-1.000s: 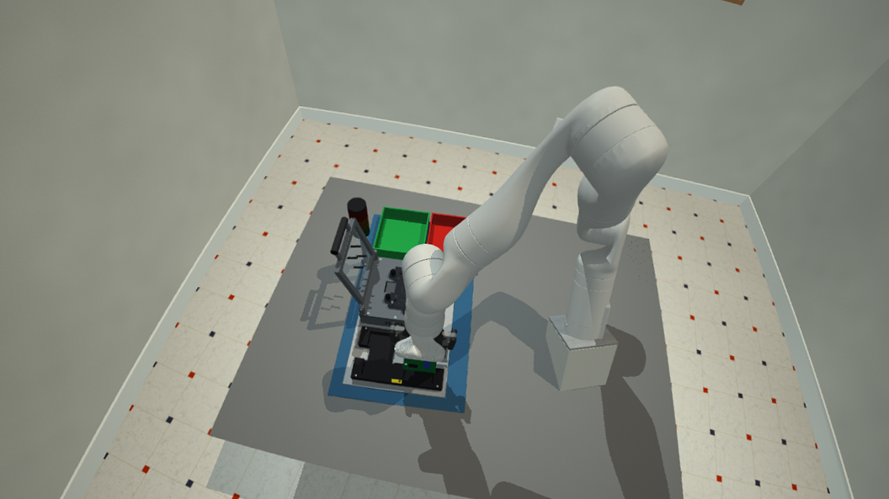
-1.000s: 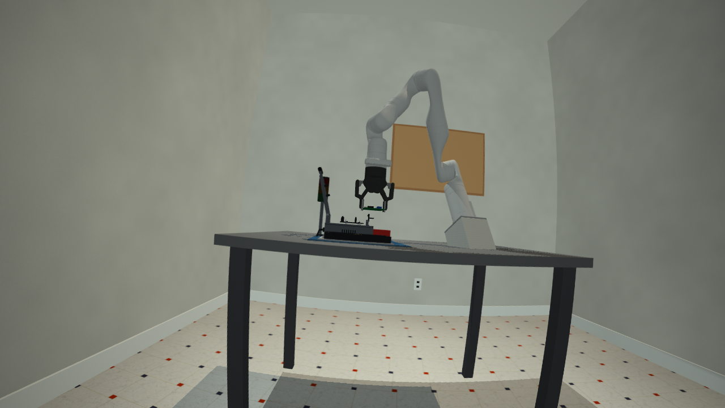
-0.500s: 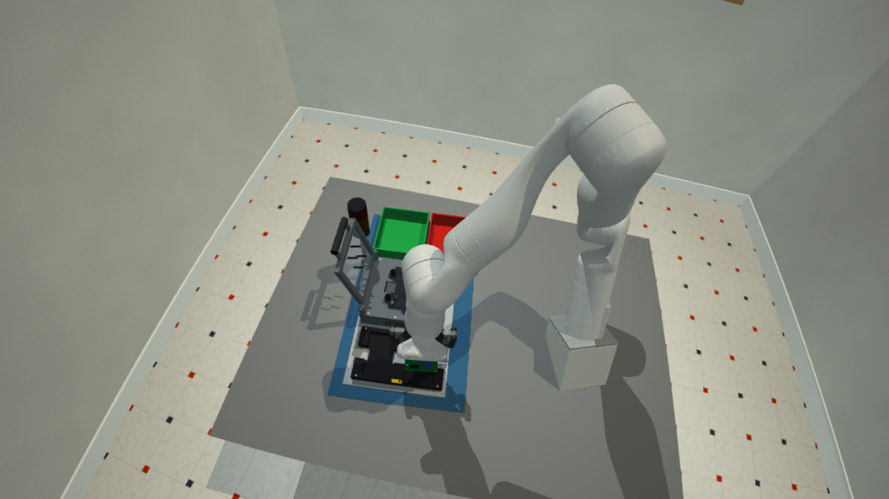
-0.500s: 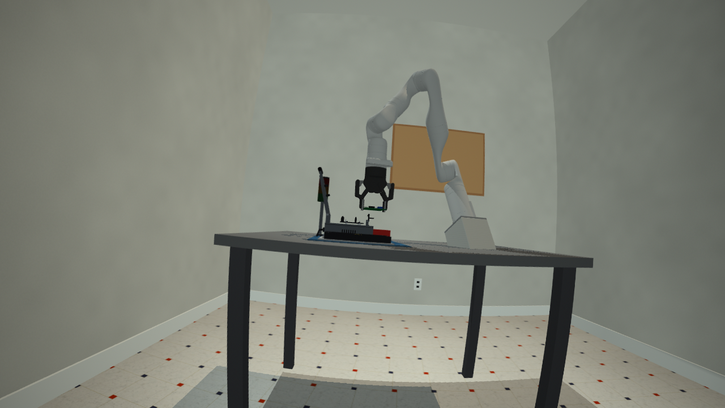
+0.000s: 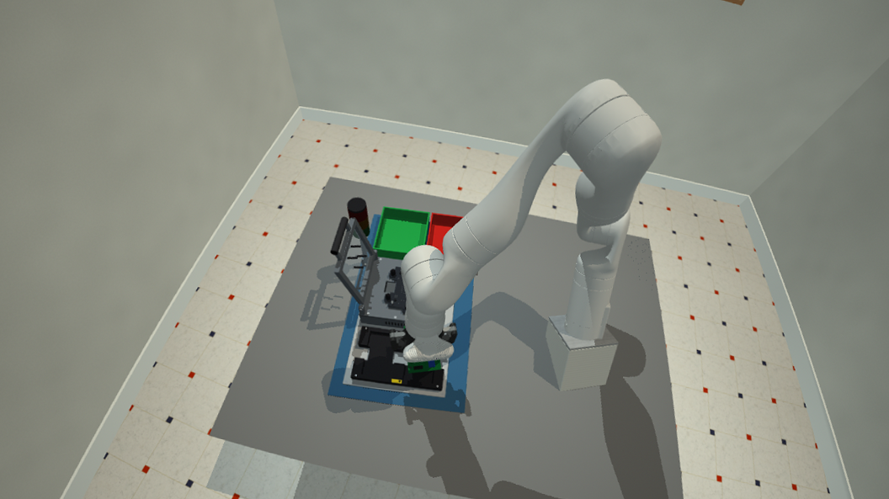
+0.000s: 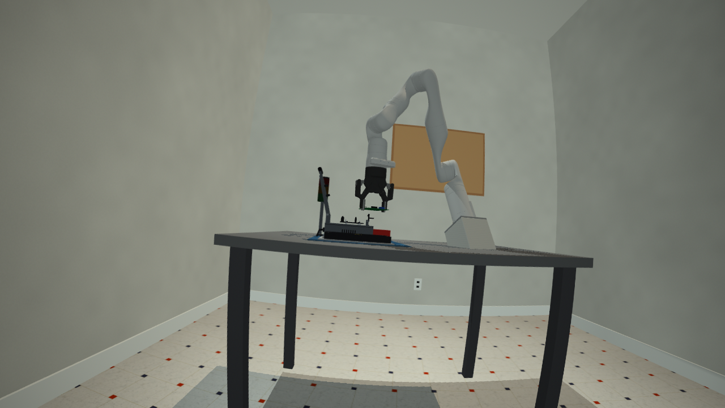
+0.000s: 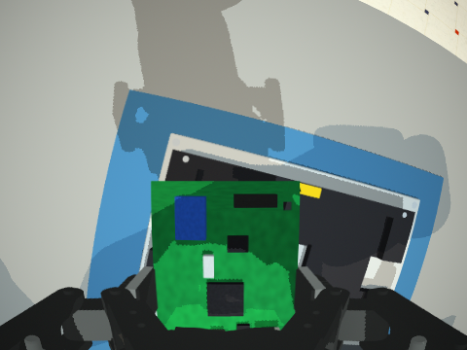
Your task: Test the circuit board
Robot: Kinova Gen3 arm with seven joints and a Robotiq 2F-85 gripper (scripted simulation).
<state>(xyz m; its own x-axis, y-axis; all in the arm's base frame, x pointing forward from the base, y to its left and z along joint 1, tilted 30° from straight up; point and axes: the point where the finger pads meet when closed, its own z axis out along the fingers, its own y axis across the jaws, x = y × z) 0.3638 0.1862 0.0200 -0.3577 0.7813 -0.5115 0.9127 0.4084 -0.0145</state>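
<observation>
The room is dimly and evenly lit; soft-edged grey shadows are cast across the lower right of the top view. Straight edges are bowed by wide-angle distortion; no blur is seen.
</observation>
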